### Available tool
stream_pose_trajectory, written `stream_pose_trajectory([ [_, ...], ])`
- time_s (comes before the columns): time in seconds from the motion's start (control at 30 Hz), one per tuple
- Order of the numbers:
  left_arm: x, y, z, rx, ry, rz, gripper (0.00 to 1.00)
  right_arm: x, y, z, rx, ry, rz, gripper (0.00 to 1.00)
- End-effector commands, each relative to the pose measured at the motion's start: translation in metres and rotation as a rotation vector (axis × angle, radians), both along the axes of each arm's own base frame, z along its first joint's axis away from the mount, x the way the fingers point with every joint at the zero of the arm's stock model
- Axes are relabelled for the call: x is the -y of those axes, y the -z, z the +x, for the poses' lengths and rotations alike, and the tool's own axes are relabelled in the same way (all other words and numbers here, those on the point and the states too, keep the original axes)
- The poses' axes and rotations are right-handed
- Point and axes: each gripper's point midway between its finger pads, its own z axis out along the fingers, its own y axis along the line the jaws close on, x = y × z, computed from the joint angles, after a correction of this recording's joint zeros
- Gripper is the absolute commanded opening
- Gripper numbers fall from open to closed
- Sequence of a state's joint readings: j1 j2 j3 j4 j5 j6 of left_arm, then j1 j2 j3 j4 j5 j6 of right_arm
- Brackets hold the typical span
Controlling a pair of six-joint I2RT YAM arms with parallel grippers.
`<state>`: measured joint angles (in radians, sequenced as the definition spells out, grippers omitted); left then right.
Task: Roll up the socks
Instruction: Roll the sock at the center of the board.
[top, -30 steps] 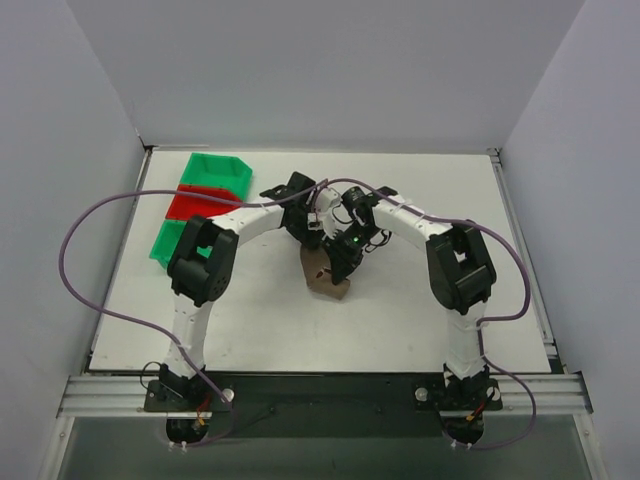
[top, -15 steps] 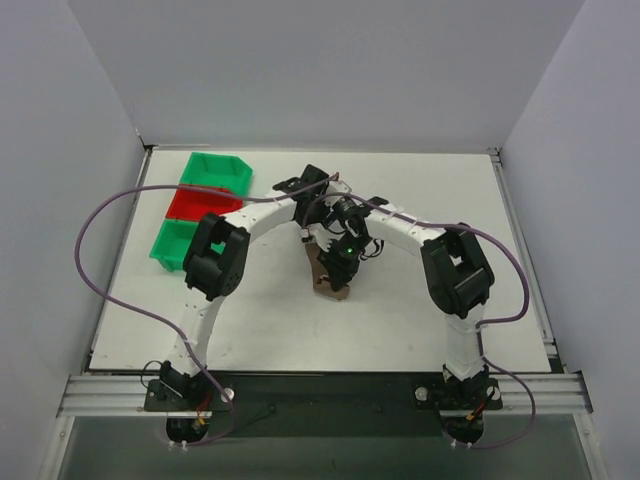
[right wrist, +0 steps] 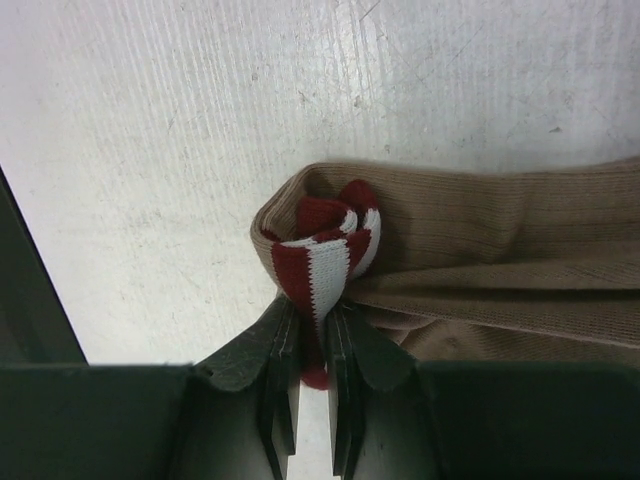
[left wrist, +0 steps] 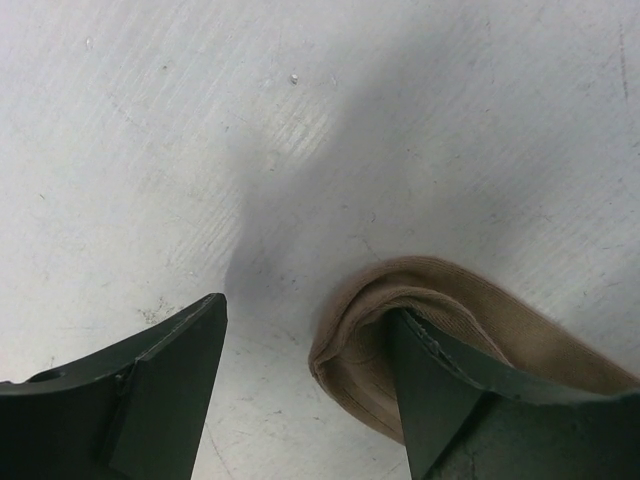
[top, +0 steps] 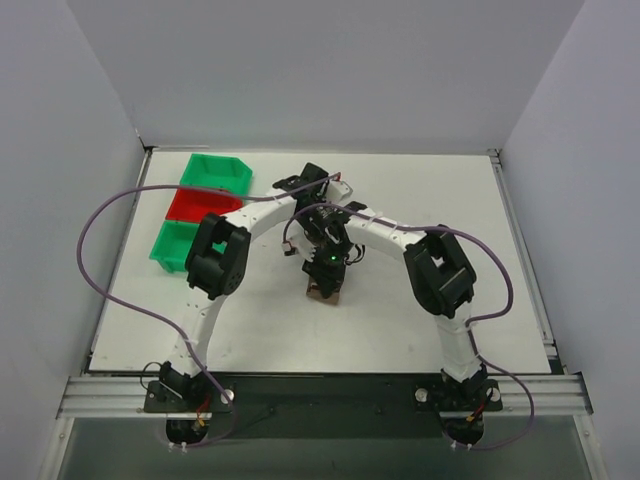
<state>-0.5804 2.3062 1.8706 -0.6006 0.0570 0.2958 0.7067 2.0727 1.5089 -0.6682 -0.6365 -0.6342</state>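
One tan sock [top: 326,289] lies bunched mid-table under both wrists. In the right wrist view its maroon cuff with white stripes [right wrist: 322,250] is curled into a small roll at the end of the tan body [right wrist: 500,235]. My right gripper [right wrist: 312,305] is shut on that cuff. In the left wrist view the sock's rounded tan end [left wrist: 450,300] lies on the table. My left gripper [left wrist: 308,310] stands open, its right finger [left wrist: 440,390] tucked into the sock's fold and its left finger [left wrist: 170,370] over bare table. The top view hides both grippers' jaws.
Three small bins stand at the back left: a green one [top: 217,170], a red one [top: 200,204] and a green one [top: 170,245]. Purple cables loop from both arms. White walls enclose the table on three sides.
Both arms have drawn in toward the centre, the right elbow shifting left. The sock bundle looks narrower and more compact. The left jaws stand a little less wide.
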Motion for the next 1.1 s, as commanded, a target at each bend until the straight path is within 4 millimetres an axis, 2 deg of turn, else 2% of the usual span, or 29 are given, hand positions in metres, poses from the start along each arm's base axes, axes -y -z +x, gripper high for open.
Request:
stream_pose_trajectory([
  [0.0,-0.028,0.028,-0.029,-0.106,0.016,0.145,0.76,0.000,0.003,-0.028,-0.179,-0.009,-0.060,0.00],
  [0.03,-0.025,0.028,-0.031,-0.116,0.027,0.129,0.76,-0.002,-0.001,-0.029,-0.203,-0.009,-0.060,0.00],
  [0.2,-0.025,0.015,-0.032,-0.124,0.012,0.053,0.93,-0.002,0.009,-0.032,-0.253,-0.009,-0.087,0.00],
  [0.3,-0.026,0.005,-0.029,-0.119,0.007,0.020,0.97,-0.002,0.012,-0.032,-0.273,0.008,-0.096,0.00],
  [0.5,-0.020,-0.018,-0.021,-0.085,0.017,-0.031,0.97,-0.001,0.020,-0.032,-0.294,0.030,-0.125,0.00],
  [0.73,-0.015,-0.067,-0.005,-0.053,-0.040,-0.199,0.97,-0.001,0.023,-0.031,-0.304,0.040,-0.132,0.00],
  [0.87,-0.026,-0.092,0.015,-0.014,-0.115,-0.257,0.97,0.001,0.027,-0.030,-0.307,0.048,-0.146,0.00],
  [1.0,-0.040,-0.092,0.025,-0.037,-0.211,-0.241,0.97,0.001,0.027,-0.024,-0.283,0.059,-0.151,0.00],
  [1.03,-0.043,-0.096,0.025,-0.038,-0.243,-0.254,0.97,0.000,0.027,-0.022,-0.281,0.067,-0.156,0.00],
  [1.07,-0.044,-0.103,0.035,0.009,-0.253,-0.295,0.97,0.000,0.026,-0.021,-0.277,0.070,-0.154,0.00],
])
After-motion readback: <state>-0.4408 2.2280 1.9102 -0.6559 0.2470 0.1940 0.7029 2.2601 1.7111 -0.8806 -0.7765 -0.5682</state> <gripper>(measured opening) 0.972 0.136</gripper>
